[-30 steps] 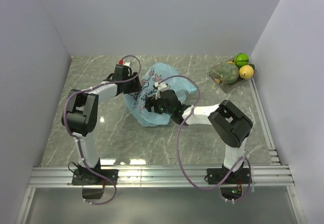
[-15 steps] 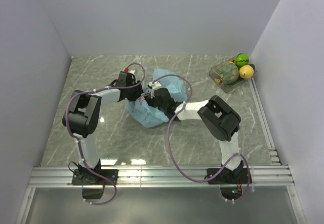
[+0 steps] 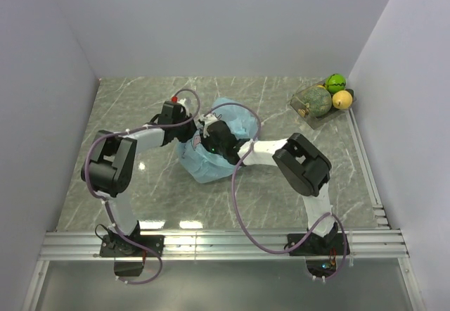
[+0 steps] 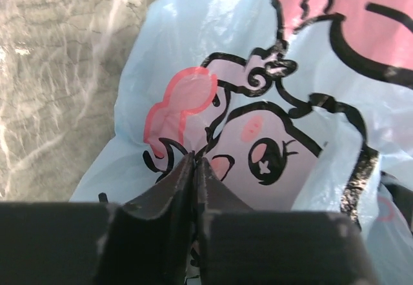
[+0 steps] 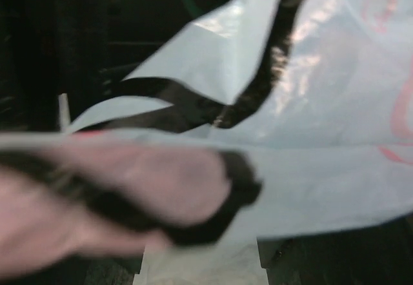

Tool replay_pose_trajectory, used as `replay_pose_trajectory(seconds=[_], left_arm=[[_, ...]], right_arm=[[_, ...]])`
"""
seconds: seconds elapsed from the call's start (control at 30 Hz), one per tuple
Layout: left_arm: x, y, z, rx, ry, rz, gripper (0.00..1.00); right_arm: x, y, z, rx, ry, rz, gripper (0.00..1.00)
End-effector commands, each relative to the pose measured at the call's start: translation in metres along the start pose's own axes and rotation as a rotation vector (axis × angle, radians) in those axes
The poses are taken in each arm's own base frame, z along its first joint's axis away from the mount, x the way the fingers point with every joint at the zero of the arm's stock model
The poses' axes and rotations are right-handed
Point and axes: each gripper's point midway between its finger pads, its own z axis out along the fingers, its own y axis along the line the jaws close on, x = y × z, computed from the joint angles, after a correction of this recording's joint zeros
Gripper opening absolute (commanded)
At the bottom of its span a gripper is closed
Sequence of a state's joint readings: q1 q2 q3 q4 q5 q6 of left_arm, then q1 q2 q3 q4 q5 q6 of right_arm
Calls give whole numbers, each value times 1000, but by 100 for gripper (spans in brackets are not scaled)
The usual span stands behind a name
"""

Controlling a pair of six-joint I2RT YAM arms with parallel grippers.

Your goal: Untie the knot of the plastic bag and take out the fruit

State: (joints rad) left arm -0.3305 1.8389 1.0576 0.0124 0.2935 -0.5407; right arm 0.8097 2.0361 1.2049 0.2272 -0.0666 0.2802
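"Starting with the plastic bag (image 3: 211,160): where is it found?"

"It is seen crumpled at the middle of the counter (image 3: 140,184), bunched up between the 2 arms. In the left wrist view its light-blue film and a pink cartoon face with black outlines are shown close up."

"How is the left end effector (image 4: 194,160) held?"

"Its 2 fingers are pressed together with only a thin slit between them, and the tips are set against the bag. Whether film is pinched between them cannot be told."

"And the right end effector (image 3: 208,136)?"

"It is buried in the bag's folds on the right side. Its wrist view is blurred and covered by film, but its fingers are apart."

"Where is the fruit (image 3: 318,101) placed?"

"It is heaped on a clear tray (image 3: 301,108) at the far right corner of the counter, well apart from the bag: a ribbed grey-green melon, a bright green ball (image 3: 335,83) and a yellow one (image 3: 342,100) can be made out."
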Motion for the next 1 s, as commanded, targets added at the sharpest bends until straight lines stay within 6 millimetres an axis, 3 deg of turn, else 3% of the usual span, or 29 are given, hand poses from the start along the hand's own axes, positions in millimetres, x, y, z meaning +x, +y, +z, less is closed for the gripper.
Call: replay_pose_trajectory(seconds=[0.0, 0.07, 0.1, 0.17, 0.2, 0.37, 0.4, 0.6, 0.77, 0.97], left_arm=[[24, -21, -15, 76, 86, -24, 10], [23, -22, -18, 77, 83, -23, 4], [24, -22, -18, 76, 84, -22, 2], [21, -22, -20, 72, 75, -16, 1], [19, -21, -21, 67, 68, -16, 1], [5, -10, -27, 27, 33, -32, 1], [-3, -3, -29, 11, 14, -50, 1], [-27, 18, -37, -39, -49, -97, 1], [-28, 23, -30, -58, -51, -127, 1], [-30, 40, -34, -147, -73, -142, 1]], right_arm=[[-1, -21, 10, 98, -1, -3, 45], [0, -22, 10, 106, 3, -4, 34], [0, -23, 9, 109, 1, -4, 21], [-1, -23, 7, 108, -7, -8, 11], [-2, -24, 5, 110, -9, -10, 0], [-15, -17, -19, 85, -29, -70, 0], [-26, -13, -29, 74, -49, -80, 0], [-23, -6, -71, 32, -20, -158, 0], [-12, -6, -96, 19, -6, -177, 0], [-23, -1, -130, 4, -56, -200, 0]])
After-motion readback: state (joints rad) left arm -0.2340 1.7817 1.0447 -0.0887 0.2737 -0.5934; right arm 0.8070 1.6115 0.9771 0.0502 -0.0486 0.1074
